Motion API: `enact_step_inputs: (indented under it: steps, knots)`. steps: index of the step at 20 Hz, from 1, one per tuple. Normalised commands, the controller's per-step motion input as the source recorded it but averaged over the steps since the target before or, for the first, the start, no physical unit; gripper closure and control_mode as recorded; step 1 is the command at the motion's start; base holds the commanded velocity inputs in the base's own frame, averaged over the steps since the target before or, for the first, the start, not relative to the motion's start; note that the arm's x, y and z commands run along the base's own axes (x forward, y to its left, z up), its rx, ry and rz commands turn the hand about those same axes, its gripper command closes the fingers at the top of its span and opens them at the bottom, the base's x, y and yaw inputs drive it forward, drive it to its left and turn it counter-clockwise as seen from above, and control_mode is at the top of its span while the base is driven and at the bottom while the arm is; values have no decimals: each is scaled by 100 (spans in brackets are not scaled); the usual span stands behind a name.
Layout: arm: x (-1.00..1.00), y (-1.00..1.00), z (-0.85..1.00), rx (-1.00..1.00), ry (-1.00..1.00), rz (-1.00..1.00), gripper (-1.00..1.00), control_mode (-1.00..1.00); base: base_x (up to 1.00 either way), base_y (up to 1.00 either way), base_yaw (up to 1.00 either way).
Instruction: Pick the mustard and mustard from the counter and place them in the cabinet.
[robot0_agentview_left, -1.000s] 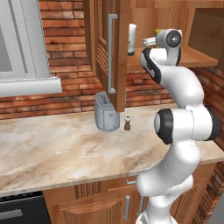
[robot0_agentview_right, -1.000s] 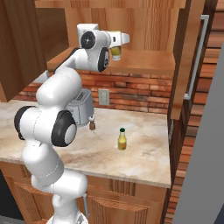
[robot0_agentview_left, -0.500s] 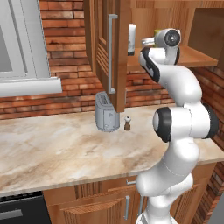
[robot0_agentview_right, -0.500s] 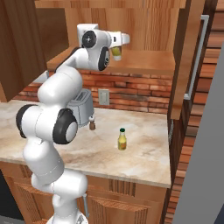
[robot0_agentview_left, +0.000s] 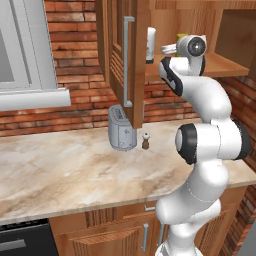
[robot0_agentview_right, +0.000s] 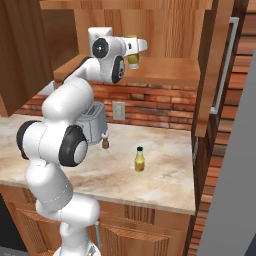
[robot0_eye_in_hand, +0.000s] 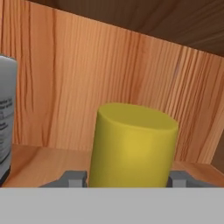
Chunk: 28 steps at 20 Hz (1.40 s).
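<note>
- red brick wall backs a long beige marbled surface (robot0_agentview_left: 60, 170) with wooden cupboard fronts and short grey handles below it.
- above it hangs the warm brown cabinet (robot0_agentview_right: 170, 70), its slatted door (robot0_agentview_left: 120, 55) swung open with a long grey bar handle; the plain wooden shelf is smooth and streaked with grain.
- the tool (robot0_agentview_right: 134, 50) is raised to shelf height, pinching the dull-yellow cylinder mustard (robot0_eye_in_hand: 133, 146) between its grey fingers (robot0_eye_in_hand: 72, 178); whether the bottle's base touches the shelf cannot be told.
- the hand view shows that bottle as a plain matte cylinder with a flat top, upright before the cabinet's back panel, and a white bottle (robot0_eye_in_hand: 6, 113) standing to one side of it.
- the left base view shows the white bottle (robot0_agentview_left: 151, 45) upright on the shelf just beside the door's edge, and only a sliver of yellow past the arm's wrist.
- the right base view alone shows the slimmer mustard (robot0_agentview_right: 139, 159), brighter, with tapered neck and dark green tip, upright on the surface well apart from the cabinet shelf.
- a grey toaster (robot0_agentview_left: 122, 129) with rounded corners stands near the wall, a tiny brown shaker (robot0_agentview_left: 145, 141) just beside it.
</note>
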Motion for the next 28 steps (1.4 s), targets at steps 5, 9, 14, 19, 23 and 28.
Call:
enact_step_inputs:
  steps: [5, 9, 14, 19, 23, 28]
  knots:
    - [0, -1, 0, 0, 0, 0, -100, -100, 0, 0, 0]
    - [-2, 0, 2, 0, -1, 0, -100, -100, 0, 0, 0]
    - [-9, 0, 1, 0, 0, 0, -100, -100, 0, 0, 0]
    - [-13, 0, 0, 0, 0, 0, -100, -100, 0, 0, 0]
    - [-37, 0, 0, 0, 0, 0, -100, -100, 0, 0, 0]
    - [-75, 0, -5, 0, -1, 0, -100, -100, 0, 0, 0]
